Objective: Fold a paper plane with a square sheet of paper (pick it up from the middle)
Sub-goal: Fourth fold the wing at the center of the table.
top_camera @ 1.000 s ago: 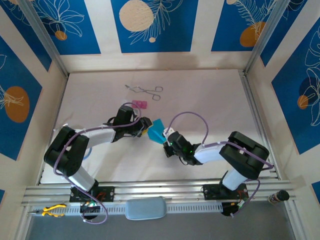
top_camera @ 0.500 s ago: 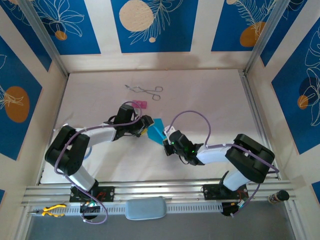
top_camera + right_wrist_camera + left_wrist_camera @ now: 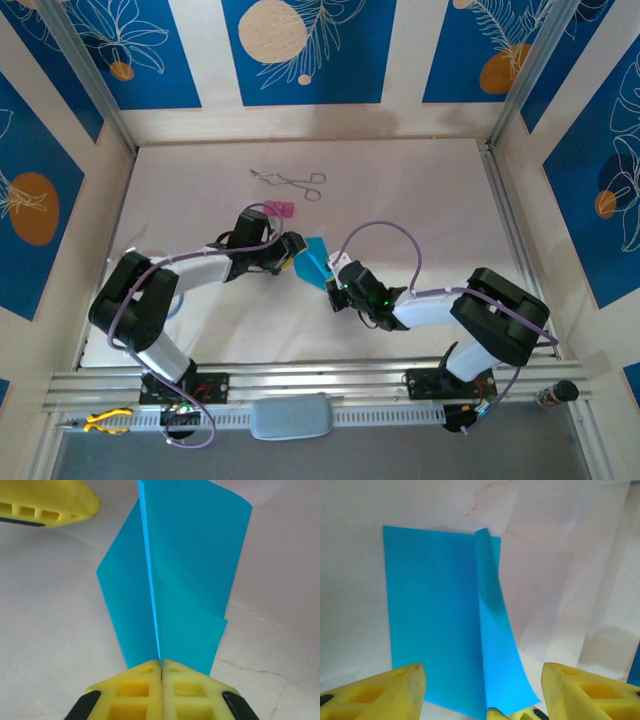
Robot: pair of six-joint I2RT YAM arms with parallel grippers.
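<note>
Cyan paper (image 3: 190,555) unmoved; right claw (image 3: 161,662) still pinching it; left claw (image 3: 481,675) spread wider, empty.

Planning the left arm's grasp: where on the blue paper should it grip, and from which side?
Likely the loose flap of the blue paper, curling off the crease. The right gripper is shut on the crease's end, so the open left gripper should come from its own side, straddling the flap's free edge.
</note>
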